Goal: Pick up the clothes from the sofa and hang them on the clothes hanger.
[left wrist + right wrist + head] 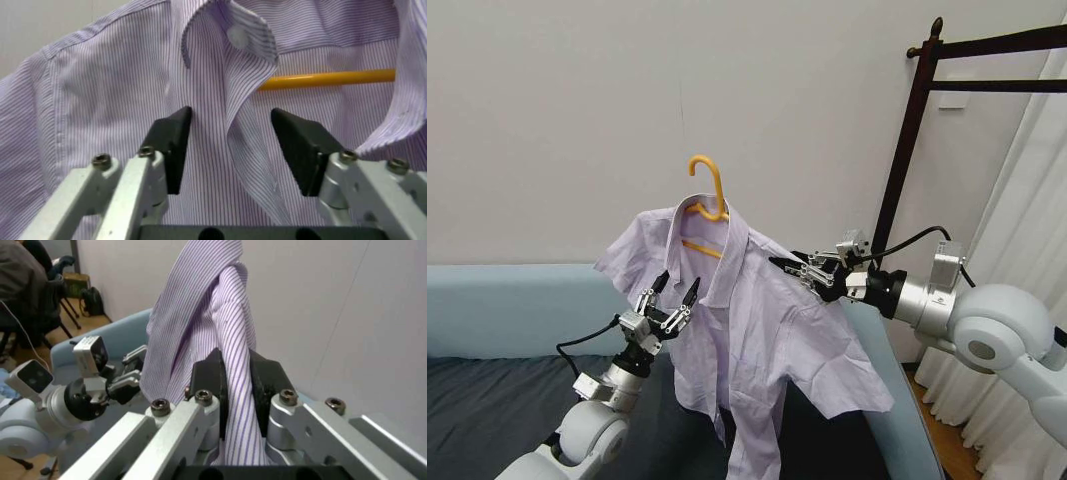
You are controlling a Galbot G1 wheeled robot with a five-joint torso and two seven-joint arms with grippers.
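Lilac pinstriped cotton shirt [757, 330], draped on a yellow plastic hanger [710, 190], was held aloft. Right tool [799, 268] was clamped on its shoulder fabric; left tool [679, 282] stood with jaws apart astride the placket. Dark wooden clothes rack [907, 140] lay at 2 o'clock, nearer the right arm.

Shirt [747, 320]: short-sleeved, collared, pale lilac with fine darker stripes and a white button at the neck. It is draped upright over the hanger, front partly open, collar spread, sleeves and hem hanging loose above the sofa. Its right shoulder is pinched in the right gripper [789, 266]; the front placket lies between the spread jaws of the left gripper [679, 282]. Hanger [710, 190]: yellow, with its hook upward before the wall and its crossbar showing inside the collar. Sofa [507, 310]: pale blue frame, dark seat, low and to the left.
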